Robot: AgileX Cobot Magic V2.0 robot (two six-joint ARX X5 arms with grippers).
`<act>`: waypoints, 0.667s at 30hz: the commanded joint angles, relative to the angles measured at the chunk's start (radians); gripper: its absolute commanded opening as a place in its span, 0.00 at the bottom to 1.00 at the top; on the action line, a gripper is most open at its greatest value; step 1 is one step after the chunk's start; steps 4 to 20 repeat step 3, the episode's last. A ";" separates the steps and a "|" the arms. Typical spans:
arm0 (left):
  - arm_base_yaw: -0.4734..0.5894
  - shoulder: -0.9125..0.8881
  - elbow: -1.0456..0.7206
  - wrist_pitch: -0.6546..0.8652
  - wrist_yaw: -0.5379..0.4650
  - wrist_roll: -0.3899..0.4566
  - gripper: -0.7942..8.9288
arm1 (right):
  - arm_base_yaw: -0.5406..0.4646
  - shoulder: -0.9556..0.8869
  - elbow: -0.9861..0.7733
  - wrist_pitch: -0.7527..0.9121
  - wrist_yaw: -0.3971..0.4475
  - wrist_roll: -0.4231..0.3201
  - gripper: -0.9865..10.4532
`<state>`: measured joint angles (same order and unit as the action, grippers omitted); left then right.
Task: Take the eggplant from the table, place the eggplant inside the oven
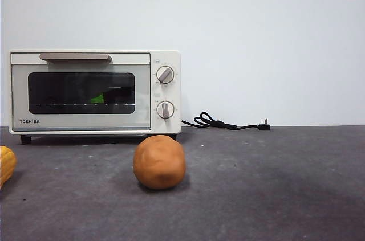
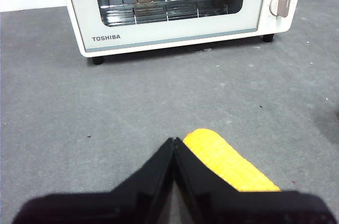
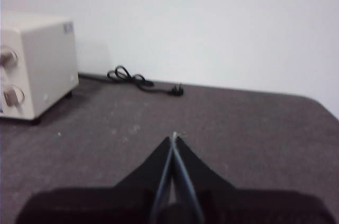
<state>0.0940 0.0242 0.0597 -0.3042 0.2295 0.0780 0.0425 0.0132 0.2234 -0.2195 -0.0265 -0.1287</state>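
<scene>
In the front view, the oven [image 1: 94, 92] is seen standing at the far left of the desk [image 1: 274, 184] with its door shut, and a patch of bright green belonging to the eggplant [image 1: 98, 99] is made out through the dark glass, on the wire rack inside. A round orange-brown ball [image 1: 159, 162] is set on the desk in front of the oven's right end, and a yellow ribbed item [image 1: 5, 164] is cut off by the left edge. A black power cord [image 1: 225, 123] is laid along the wall to the right of the oven. No arm is shown in this view. In the left wrist view, the left end effector [image 2: 174, 142] is held above the desk with its jaws pressed together on nothing, just beside the yellow ribbed item; the oven is faced from the near side, and the eggplant's green cap is again seen behind the glass. In the right wrist view, the right end effector [image 3: 174, 136] is likewise closed and empty, over bare desk to the right of the oven.
</scene>
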 commanded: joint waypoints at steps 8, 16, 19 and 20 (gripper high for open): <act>-0.003 -0.002 -0.008 0.005 0.006 -0.004 0.08 | -0.024 -0.005 -0.060 0.038 0.002 -0.003 0.09; -0.003 -0.002 -0.008 0.005 0.006 -0.004 0.08 | -0.024 -0.005 -0.060 0.038 0.002 -0.003 0.09; -0.003 -0.002 -0.008 0.005 0.006 -0.004 0.08 | -0.024 -0.005 -0.060 0.038 0.002 -0.003 0.09; -0.003 -0.002 -0.008 0.005 0.006 -0.004 0.08 | -0.024 -0.005 -0.060 0.038 0.002 -0.003 0.09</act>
